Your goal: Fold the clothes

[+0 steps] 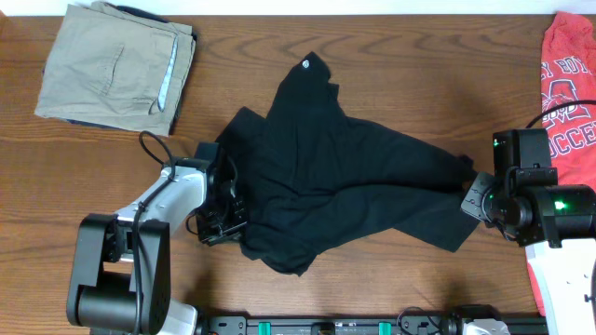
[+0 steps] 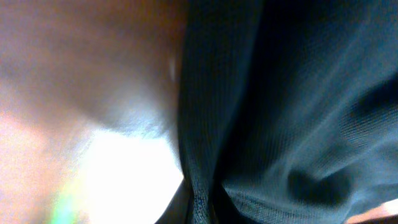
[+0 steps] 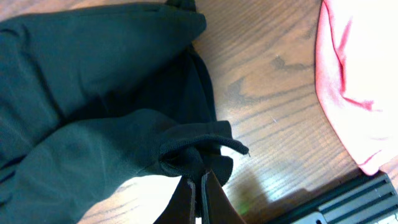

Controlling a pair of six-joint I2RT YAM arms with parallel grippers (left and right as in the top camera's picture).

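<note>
Left arm low, right arm raised, both reaching inward. Left claw (image 1: 223, 210) clamped on black shirt's (image 1: 345, 177) left edge, right claw (image 3: 199, 185) on its right end. Shirt crumpled mid-tabletop (image 1: 410, 65), long axis left-right, logo (image 1: 307, 64) toward far edge.

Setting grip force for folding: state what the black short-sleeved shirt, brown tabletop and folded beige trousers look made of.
Black short-sleeved shirt: soft matte knit, perhaps cotton; fine knit texture up close, limp creases.
Brown tabletop: wood or wood-look laminate, slight sheen; grain lines, glare.
Folded beige trousers: matte woven cloth, likely cotton twill; flat folds, stitched pocket.
</note>
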